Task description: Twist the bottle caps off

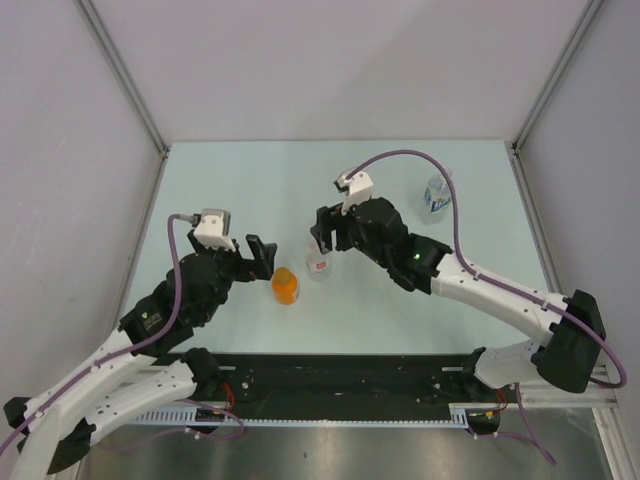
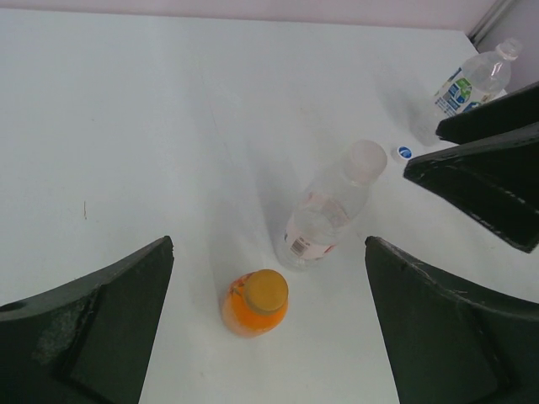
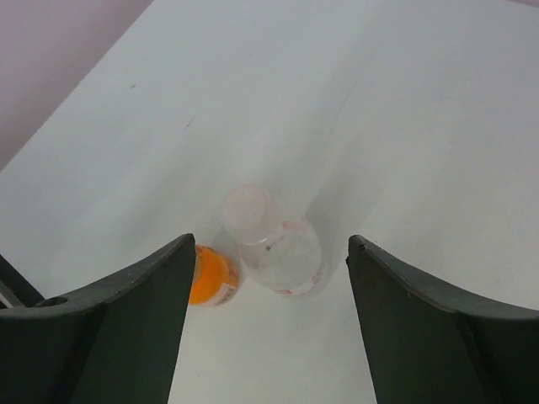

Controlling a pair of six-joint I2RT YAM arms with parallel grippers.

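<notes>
The short orange bottle (image 1: 285,287) stands upright with its orange cap (image 2: 266,290) on. Beside it stands the clear bottle with the red-white label (image 1: 319,263), its white cap (image 2: 365,162) on. The clear bottle with the blue-white label (image 1: 436,193) stands at the back right; the blue cap (image 2: 405,152) lies on the table near it. My left gripper (image 1: 264,258) is open and empty, just left of the orange bottle (image 2: 255,305). My right gripper (image 1: 320,234) is open and empty, above the red-label bottle (image 3: 285,252), whose white cap (image 3: 248,210) shows between the fingers.
The pale table (image 1: 250,190) is walled at the back and both sides. My right gripper's dark fingers (image 2: 480,164) reach into the left wrist view. The orange bottle (image 3: 210,276) and the red-label bottle stand close together.
</notes>
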